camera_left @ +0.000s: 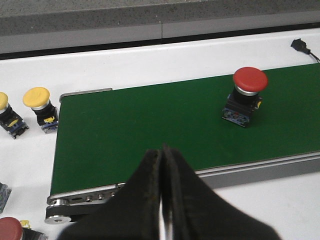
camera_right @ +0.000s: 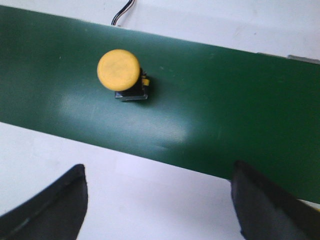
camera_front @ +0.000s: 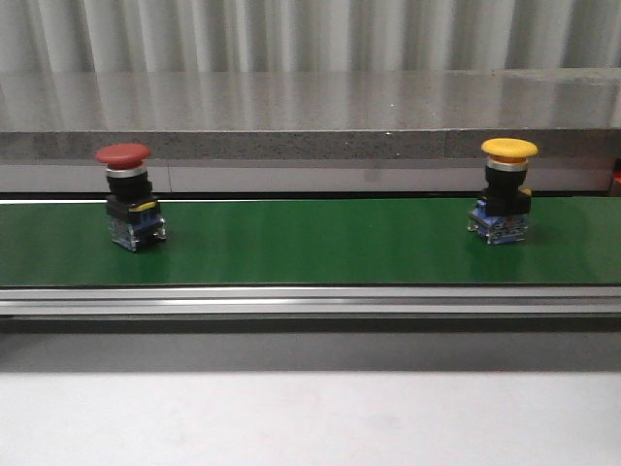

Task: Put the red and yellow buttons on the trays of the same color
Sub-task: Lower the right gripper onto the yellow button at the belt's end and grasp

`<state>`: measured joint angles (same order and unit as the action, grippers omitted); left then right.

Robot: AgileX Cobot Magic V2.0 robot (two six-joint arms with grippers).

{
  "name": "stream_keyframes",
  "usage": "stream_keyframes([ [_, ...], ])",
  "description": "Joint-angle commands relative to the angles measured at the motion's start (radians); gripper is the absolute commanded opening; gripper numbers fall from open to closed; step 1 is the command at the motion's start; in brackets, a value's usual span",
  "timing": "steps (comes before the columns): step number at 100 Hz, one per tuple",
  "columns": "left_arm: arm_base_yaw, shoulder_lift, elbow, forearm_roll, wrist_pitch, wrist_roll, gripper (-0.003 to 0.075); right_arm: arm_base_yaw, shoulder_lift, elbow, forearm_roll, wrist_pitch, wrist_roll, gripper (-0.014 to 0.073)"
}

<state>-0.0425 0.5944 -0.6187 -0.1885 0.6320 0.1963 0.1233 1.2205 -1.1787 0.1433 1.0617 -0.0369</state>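
1. Green belt (camera_front: 310, 243) of a conveyor runs across the white table (camera_front: 310, 417) in front of me, and it carries both task pieces, well apart from each other.
2. Toward my left on the belt stands the red button (camera_front: 128, 199), upright on its black and clear base; my left wrist view shows it too, near the belt's far edge.
3. Toward my right stands the yellow button (camera_front: 505, 189), also upright, with its cap on top.
4. No tray of either colour appears in any view, so I cannot tell where the trays sit.
5. My left claw (camera_left: 162, 200) is clenched, its black fingers pressed together with nothing between them, hanging over the near edge of the belt by the roller end (camera_left: 62, 210).
6. My right claw (camera_right: 160, 205) is released, fingers spread wide over the table just beside the belt, with the yellow button beyond them and untouched.
7. Off the belt's end, on the table, lie spare buttons: two yellow ones (camera_left: 40, 107) side by side and part of a red one (camera_left: 10, 230) at the frame's corner.
8. Behind the conveyor runs a grey speckled ledge (camera_front: 310, 116) under a pale corrugated wall (camera_front: 310, 34).
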Motion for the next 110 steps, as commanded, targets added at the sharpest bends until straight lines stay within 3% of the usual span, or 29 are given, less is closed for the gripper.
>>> stream_keyframes([
  [1,-0.007,0.0,-0.028,-0.016,-0.07,0.002,-0.002,0.022,0.049,-0.073,0.017,0.017,-0.004,0.0592],
  [39,-0.007,0.0,-0.028,-0.016,-0.07,0.002,-0.002,0.028,0.321,-0.261,-0.003,0.09,-0.004,0.0592],
  [69,-0.007,0.0,-0.028,-0.016,-0.07,0.002,-0.002,0.028,0.436,-0.281,-0.072,0.069,-0.004,0.0584],
  [76,-0.007,0.0,-0.028,-0.016,-0.07,0.002,-0.002,0.028,0.453,-0.281,-0.086,0.053,-0.004,0.0515],
  [88,-0.007,0.0,-0.028,-0.016,-0.07,0.002,-0.002,0.028,0.461,-0.281,-0.087,0.036,-0.004,0.0295],
  [95,-0.007,0.0,-0.028,-0.016,-0.07,0.002,-0.002,0.028,0.461,-0.281,-0.087,0.036,-0.004,0.0209],
  [110,-0.007,0.0,-0.028,-0.016,-0.07,0.002,-0.002,0.027,0.449,-0.281,-0.092,0.033,-0.002,0.0173],
])
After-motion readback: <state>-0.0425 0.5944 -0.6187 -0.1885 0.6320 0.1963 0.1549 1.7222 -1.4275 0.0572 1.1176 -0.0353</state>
